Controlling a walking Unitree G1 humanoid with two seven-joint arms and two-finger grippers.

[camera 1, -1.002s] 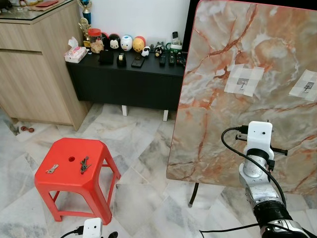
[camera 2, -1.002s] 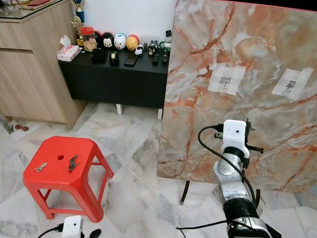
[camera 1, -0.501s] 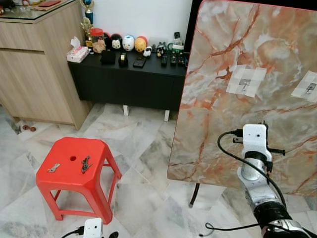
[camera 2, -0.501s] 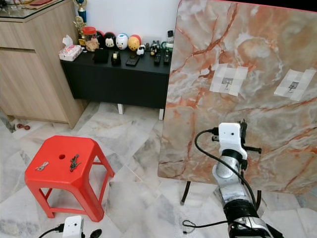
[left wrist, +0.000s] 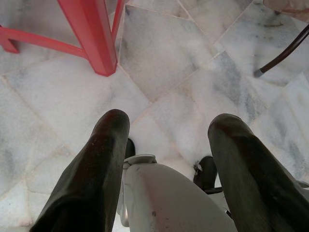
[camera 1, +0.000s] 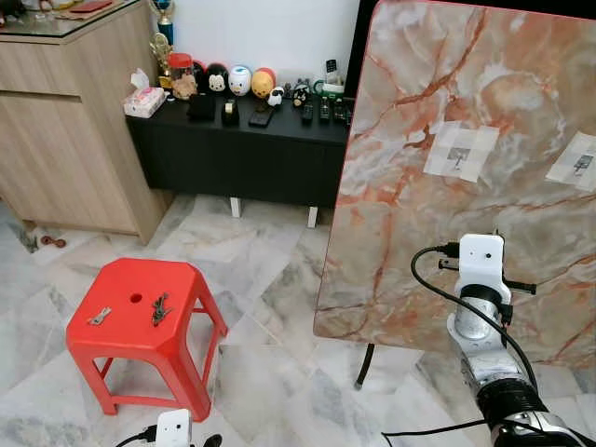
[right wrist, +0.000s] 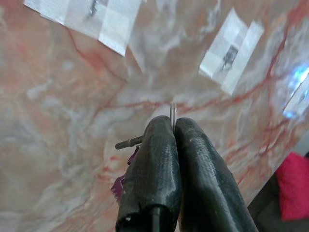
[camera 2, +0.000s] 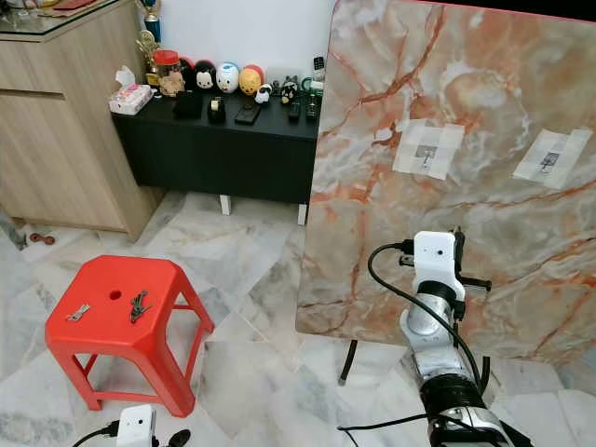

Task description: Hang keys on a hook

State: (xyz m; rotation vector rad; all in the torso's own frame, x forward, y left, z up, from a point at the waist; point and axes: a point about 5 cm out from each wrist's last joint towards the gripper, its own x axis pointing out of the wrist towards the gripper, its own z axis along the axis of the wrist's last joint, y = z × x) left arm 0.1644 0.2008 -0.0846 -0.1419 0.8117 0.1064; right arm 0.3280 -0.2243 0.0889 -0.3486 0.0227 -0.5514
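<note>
My right gripper (right wrist: 173,123) is raised in front of the upright marble board (camera 1: 419,84) and is shut on a thin key ring (right wrist: 172,110). A dark key (right wrist: 128,142) and a purple tag (right wrist: 118,185) stick out beside its fingers. Three small hooks, each under white tape, are fixed to the board: one (camera 1: 458,154) above the gripper, the others (camera 1: 581,166) further right. On the red stool (camera 1: 140,340) lie a bunch of keys (camera 1: 160,308) and a single key (camera 1: 98,318). My left gripper (left wrist: 169,125) hangs open above the floor.
A black low cabinet (camera 1: 242,158) with figurines and remotes stands against the back wall, next to a wooden cupboard (camera 1: 65,130) on the left. The board rests on a thin dark leg (camera 1: 363,365). Marble floor lies between the stool and the board.
The head view swayed a little and came back. My right gripper has edged slightly left before the board and stays shut on the key ring. The stool's keys lie as before.
</note>
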